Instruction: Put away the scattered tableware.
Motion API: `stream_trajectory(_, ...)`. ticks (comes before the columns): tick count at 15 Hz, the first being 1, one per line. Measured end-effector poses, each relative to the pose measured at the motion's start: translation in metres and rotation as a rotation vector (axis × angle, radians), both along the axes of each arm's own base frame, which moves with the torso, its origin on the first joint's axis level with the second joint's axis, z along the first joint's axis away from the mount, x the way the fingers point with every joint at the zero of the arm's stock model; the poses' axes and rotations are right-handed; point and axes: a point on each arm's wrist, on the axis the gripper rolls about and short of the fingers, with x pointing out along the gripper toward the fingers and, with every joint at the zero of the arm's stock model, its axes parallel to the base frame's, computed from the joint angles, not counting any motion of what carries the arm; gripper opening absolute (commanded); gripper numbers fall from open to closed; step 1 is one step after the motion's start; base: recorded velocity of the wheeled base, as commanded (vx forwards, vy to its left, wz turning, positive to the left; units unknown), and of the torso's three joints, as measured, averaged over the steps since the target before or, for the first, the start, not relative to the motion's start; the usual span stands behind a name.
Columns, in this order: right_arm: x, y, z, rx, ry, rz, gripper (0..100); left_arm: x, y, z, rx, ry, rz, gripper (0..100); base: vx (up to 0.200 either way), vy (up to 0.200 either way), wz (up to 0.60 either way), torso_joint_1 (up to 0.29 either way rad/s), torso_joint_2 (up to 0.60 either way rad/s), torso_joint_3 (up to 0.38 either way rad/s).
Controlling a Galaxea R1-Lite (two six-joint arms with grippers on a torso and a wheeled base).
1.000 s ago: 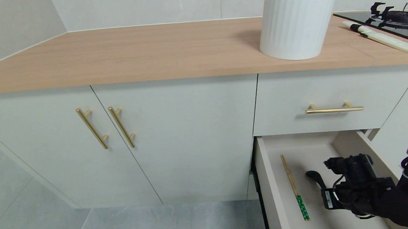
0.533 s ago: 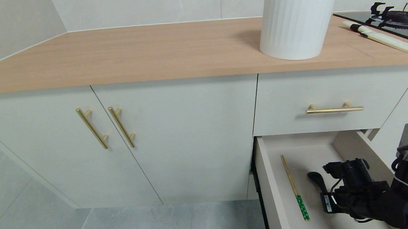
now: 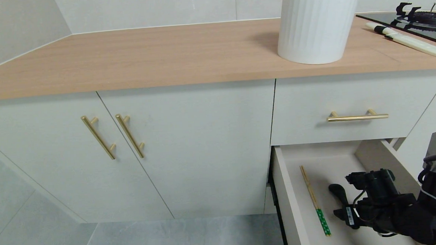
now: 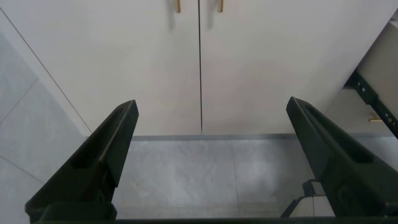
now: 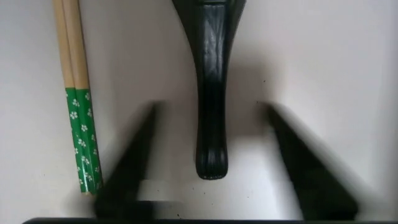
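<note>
Black spoon (image 3: 336,191) is found on the open drawer (image 3: 286,193) floor, lower right of the head view, beside the chopsticks (image 3: 314,201). Its long axis is straddled by the right gripper (image 5: 208,112), whose fingers are spread and untouching, handle end nearest.

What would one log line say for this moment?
right gripper open, straddling black spoon in drawer | chopsticks beside it | left gripper open
</note>
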Motion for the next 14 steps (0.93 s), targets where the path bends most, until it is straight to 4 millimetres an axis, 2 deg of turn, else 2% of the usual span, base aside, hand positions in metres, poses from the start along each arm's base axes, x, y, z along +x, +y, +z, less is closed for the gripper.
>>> stream_trajectory(3, -0.001, 0.0, 0.003, 0.001, -0.009, -0.001, 100, 0.0, 0.0, 0.0, 0.0, 0.0, 0.0, 100, 0.0, 0.0, 0.0, 0.0, 0.0, 0.0)
stream_trajectory(5, -0.004, -0.001, 0.014, 0.008, -0.04, -0.001, 100, 0.0, 0.0, 0.0, 0.0, 0.0, 0.0, 100, 0.0, 0.0, 0.0, 0.0, 0.0, 0.0)
stream_trajectory(8, -0.015, -0.003, 0.048, 0.011, -0.111, -0.002, 100, 0.0, 0.0, 0.0, 0.0, 0.0, 0.0, 100, 0.0, 0.0, 0.0, 0.0, 0.0, 0.0)
stream_trajectory(14, -0.062, -0.011, 0.113, 0.013, -0.159, -0.003, 100, 0.0, 0.0, 0.0, 0.0, 0.0, 0.0, 100, 0.0, 0.0, 0.0, 0.0, 0.0, 0.0)
